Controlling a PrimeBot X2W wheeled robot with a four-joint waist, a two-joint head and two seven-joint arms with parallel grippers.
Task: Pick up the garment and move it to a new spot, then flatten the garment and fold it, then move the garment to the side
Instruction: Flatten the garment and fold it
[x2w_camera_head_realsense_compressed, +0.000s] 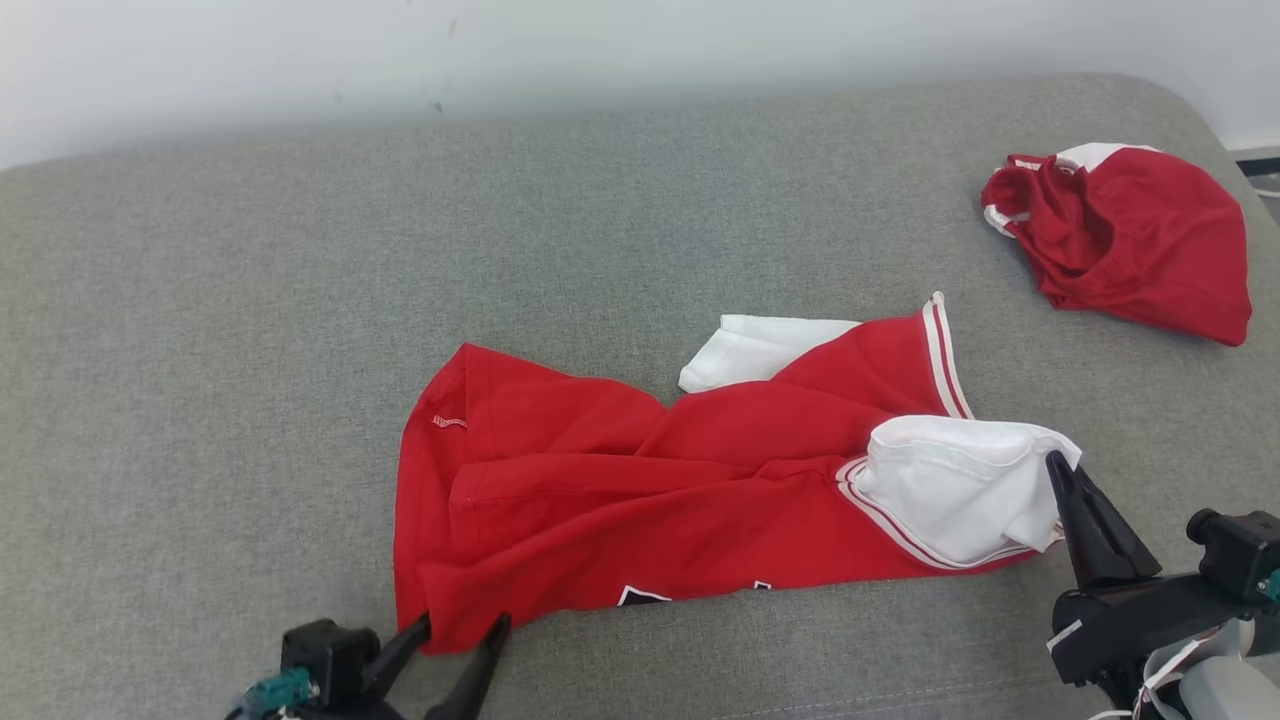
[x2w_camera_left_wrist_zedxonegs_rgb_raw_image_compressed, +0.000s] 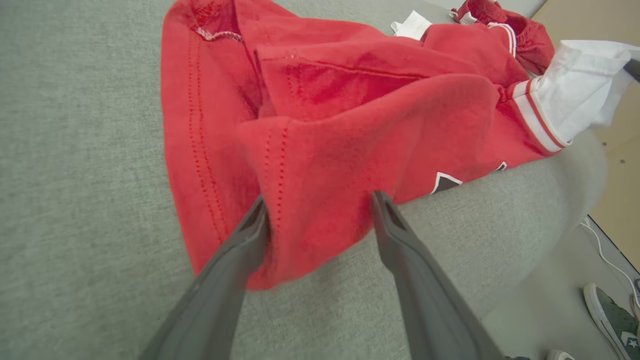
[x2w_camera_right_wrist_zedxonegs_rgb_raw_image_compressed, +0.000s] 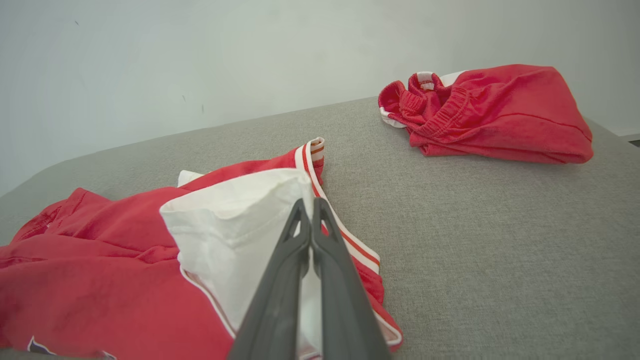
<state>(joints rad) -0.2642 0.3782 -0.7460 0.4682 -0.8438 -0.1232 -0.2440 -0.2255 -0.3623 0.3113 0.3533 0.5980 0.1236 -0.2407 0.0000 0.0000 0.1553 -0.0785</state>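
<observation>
Right gripper (x2w_camera_right_wrist_zedxonegs_rgb_raw_image_compressed: 311, 202) is clamping the white sleeve (x2w_camera_head_realsense_compressed: 950, 490) of the red T-shirt (x2w_camera_head_realsense_compressed: 600, 500); left gripper (x2w_camera_left_wrist_zedxonegs_rgb_raw_image_compressed: 320, 205) is straddling its hem, fingers spread apart.

red bundle (x2w_camera_head_realsense_compressed: 1130, 235) far R on grey cushion (x2w_camera_head_realsense_compressed: 250, 300) | shoe (x2w_camera_left_wrist_zedxonegs_rgb_raw_image_compressed: 612, 315) on floor

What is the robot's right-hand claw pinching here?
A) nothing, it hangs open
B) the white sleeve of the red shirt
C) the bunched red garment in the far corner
B: in the right wrist view the right gripper is shut on the white sleeve of the red shirt.
</observation>
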